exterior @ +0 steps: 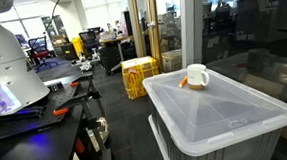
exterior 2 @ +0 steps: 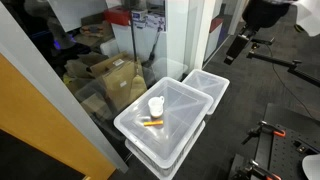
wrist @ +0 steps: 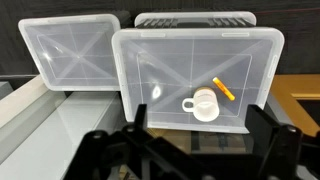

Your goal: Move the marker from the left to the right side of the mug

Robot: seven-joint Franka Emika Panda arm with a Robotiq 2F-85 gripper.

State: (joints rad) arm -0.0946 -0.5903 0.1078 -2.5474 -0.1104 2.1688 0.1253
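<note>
A lab-like office: glass partitions [exterior: 165,29], desks, stacked plastic bins [exterior 2: 165,125].

— What did the arm [exterior: 4,58] look like?

— A smooth, rounded white shell, quite bulky (a violet-blue glow [exterior: 1,99] showed at its foot).

— And further along?

— In an exterior view the last link [exterior 2: 268,10] was white on top and black underneath.

— The gripper [wrist: 202,125]?

— Matte black all over in the wrist view: angular link bars and two blunt fingers [wrist: 141,118]. I could make out screw heads, but it was too dark to make out cables.
</note>
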